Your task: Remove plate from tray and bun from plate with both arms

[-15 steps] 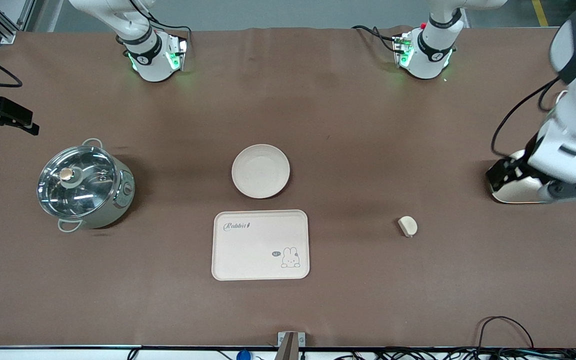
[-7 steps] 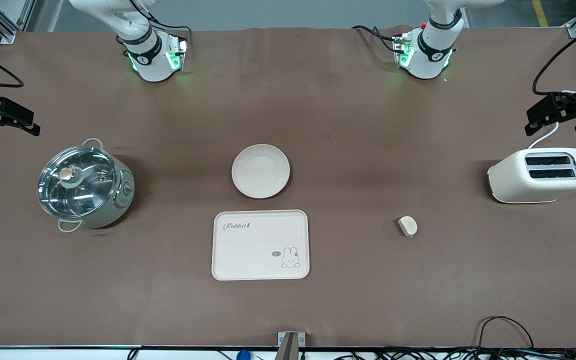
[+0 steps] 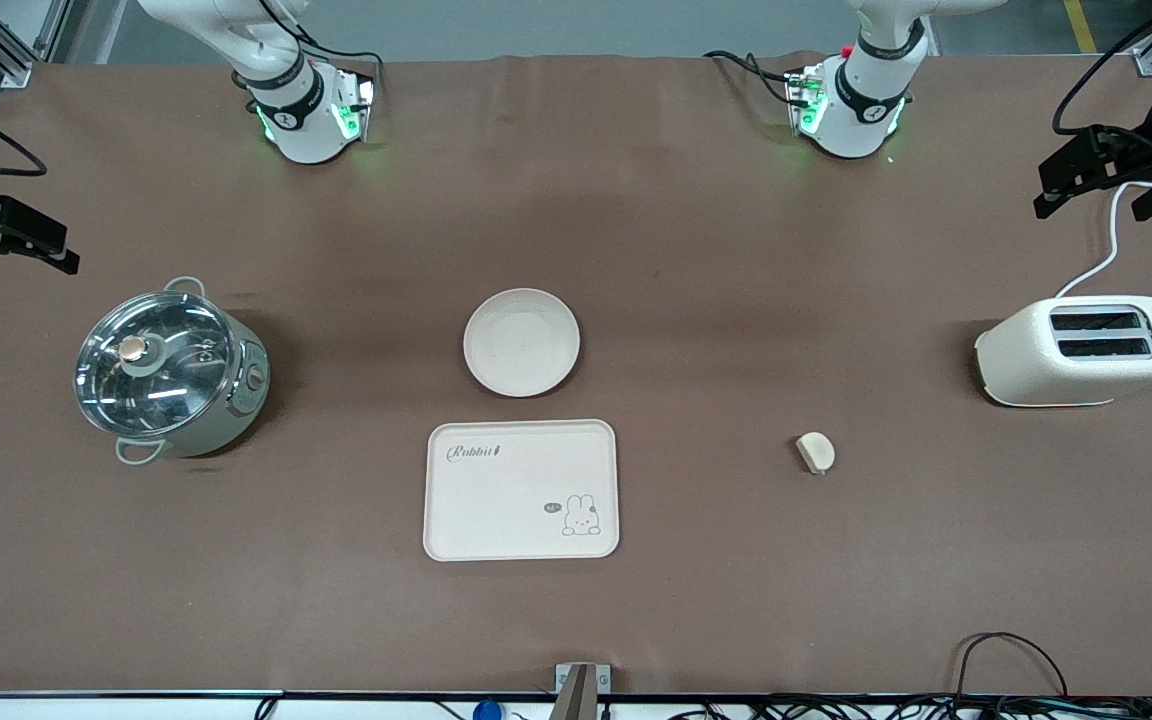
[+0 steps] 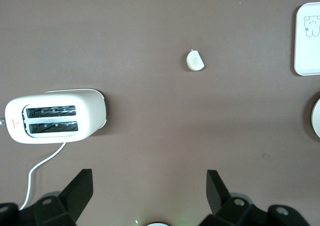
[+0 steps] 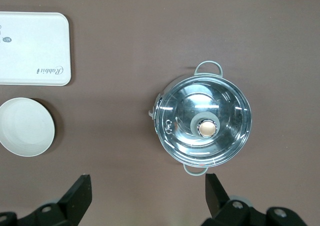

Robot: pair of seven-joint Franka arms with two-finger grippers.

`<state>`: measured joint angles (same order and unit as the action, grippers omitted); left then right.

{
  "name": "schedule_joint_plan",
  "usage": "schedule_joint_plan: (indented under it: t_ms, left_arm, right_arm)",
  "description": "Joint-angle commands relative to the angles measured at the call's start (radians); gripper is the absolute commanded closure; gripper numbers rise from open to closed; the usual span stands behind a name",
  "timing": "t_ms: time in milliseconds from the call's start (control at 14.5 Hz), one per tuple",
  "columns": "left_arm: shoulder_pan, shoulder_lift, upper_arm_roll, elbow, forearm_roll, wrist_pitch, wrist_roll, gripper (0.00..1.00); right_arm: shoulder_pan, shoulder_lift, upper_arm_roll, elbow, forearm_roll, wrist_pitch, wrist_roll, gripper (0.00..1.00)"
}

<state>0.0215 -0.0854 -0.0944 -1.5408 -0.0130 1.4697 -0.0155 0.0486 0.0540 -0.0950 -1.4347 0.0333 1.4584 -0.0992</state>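
1. The plate (image 3: 521,342) sits bare and upright near the middle of the table (image 3: 736,250), nothing on it and nothing touching it
2. The tray (image 3: 521,490), with a rabbit drawing in one corner, lies just beside the plate and nearer the front camera; a narrow strip of brown table shows between them
3. The bun (image 3: 815,452) lies on the table toward the left arm's end, well apart from the tray and about level with the tray's farther edge; the left wrist view shows it alone on the cloth (image 4: 195,61)
4. A white toaster (image 3: 1081,352) stands close to the table edge at the left arm's end, slots up, its white cord running away from the front camera toward that edge
5. A steel pot (image 3: 168,373) with a glass lid and knob stands near the table edge at the right arm's end, well apart from the plate
6. The left gripper (image 3: 1096,182) hangs in the air over the table edge at the left arm's end, above the toaster's cord; its fingers (image 4: 80,188) are spread wide with nothing between them
7. The right gripper (image 3: 6,243) hangs in the air over the table edge at the right arm's end, near the pot; its fingers (image 5: 80,193) are likewise spread wide and hold nothing
8. From the right wrist view the pot (image 5: 202,124), the plate (image 5: 26,126) and a corner of the tray (image 5: 35,49) all show below that gripper
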Motion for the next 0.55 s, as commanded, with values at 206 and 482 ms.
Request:
schedule_joint_plan:
  t_ms: [206, 482]
  left_arm:
    - [0.008, -0.011, -0.039, -0.007, 0.002, -0.008, 0.029, 0.0]
    - [0.009, -0.008, -0.071, -0.007, 0.022, -0.026, 0.02, 0.0]
  right_arm:
    - [0.005, -0.014, 0.003, -0.02, 0.011, 0.01, 0.004, 0.0]
    - [0.01, -0.014, 0.003, -0.02, 0.01, 0.01, 0.004, 0.0]
